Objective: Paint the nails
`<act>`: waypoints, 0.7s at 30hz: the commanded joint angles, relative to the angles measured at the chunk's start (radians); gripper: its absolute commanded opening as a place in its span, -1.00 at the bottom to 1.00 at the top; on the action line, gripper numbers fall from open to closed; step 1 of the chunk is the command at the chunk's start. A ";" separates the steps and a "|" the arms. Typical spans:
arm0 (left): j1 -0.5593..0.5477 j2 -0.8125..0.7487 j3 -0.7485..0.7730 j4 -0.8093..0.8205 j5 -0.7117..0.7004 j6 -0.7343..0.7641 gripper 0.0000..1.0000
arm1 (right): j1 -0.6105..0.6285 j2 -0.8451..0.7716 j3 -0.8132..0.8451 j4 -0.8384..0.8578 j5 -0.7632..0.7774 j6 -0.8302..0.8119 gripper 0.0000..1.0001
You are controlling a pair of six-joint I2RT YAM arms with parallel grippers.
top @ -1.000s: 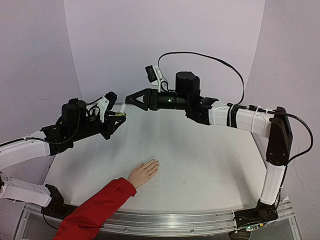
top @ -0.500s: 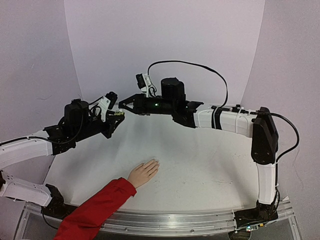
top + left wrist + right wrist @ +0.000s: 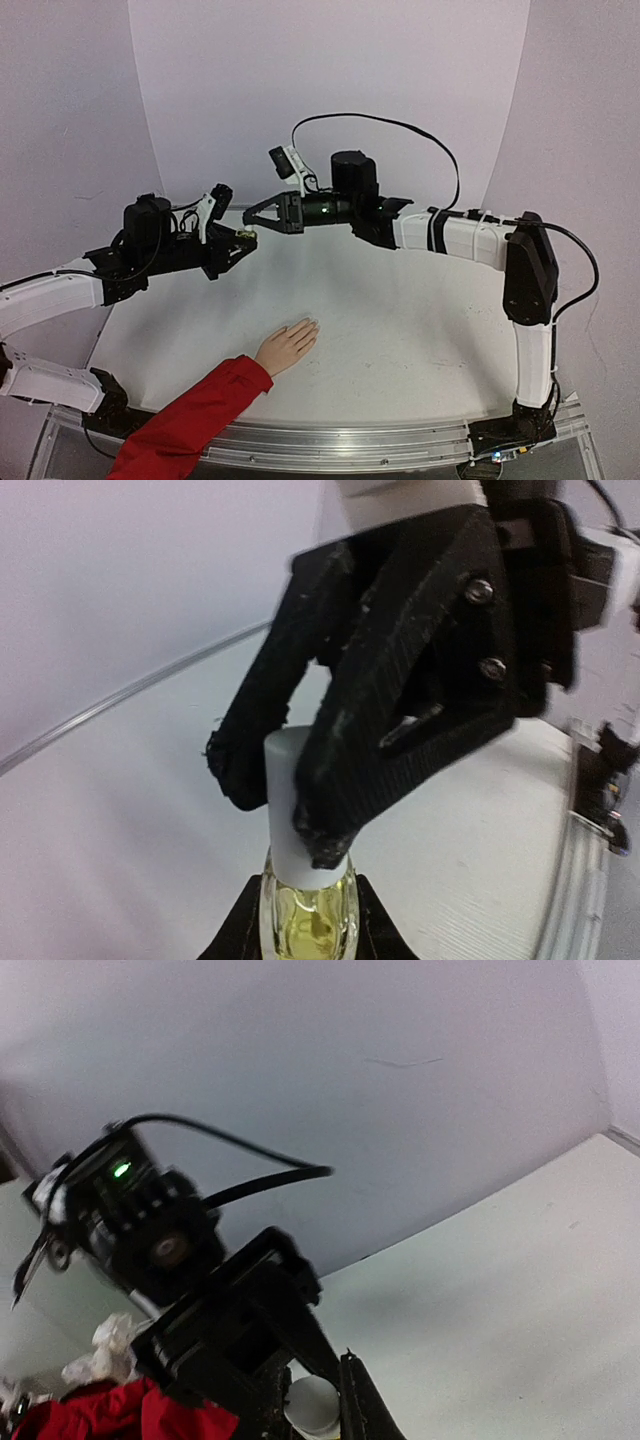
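Left wrist view: right gripper (image 3: 275,815) straddles white cap (image 3: 285,760); grip unclear.
Left gripper (image 3: 243,236): clamped on bottle (image 3: 308,925).
Nails (image 3: 311,324): well apart.

High rear view over table (image 3: 400,330), wrist cameras close, both sharing the white cap (image 3: 300,810)

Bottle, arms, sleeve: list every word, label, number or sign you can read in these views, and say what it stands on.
None can be read.
The bottle shows plain yellow-green glass and a blank white cap.
No print shows on the left arm, right arm, sleeve or table.
The right arm's green light carries no sign.
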 commanded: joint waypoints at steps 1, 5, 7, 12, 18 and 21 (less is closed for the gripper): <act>0.001 0.017 0.095 0.084 0.673 -0.058 -1.00 | 0.027 -0.064 0.038 0.041 -0.711 -0.177 -1.00; -0.001 0.080 0.154 0.084 0.883 -0.123 -1.00 | 0.027 -0.088 -0.008 0.036 -0.844 -0.172 -1.00; -0.002 0.087 0.162 0.084 0.872 -0.129 -1.00 | 0.026 -0.101 -0.028 0.037 -0.862 -0.182 -1.00; -0.004 0.082 0.169 0.085 0.796 -0.119 -1.00 | 0.010 -0.138 -0.049 0.037 -0.820 -0.216 -1.00; -0.003 0.052 0.130 0.084 0.520 -0.095 -1.00 | -0.094 -0.188 -0.111 0.030 -0.486 -0.177 -0.20; -0.002 0.003 0.078 0.082 0.261 -0.053 -1.00 | -0.130 -0.238 -0.166 0.010 -0.288 -0.164 0.18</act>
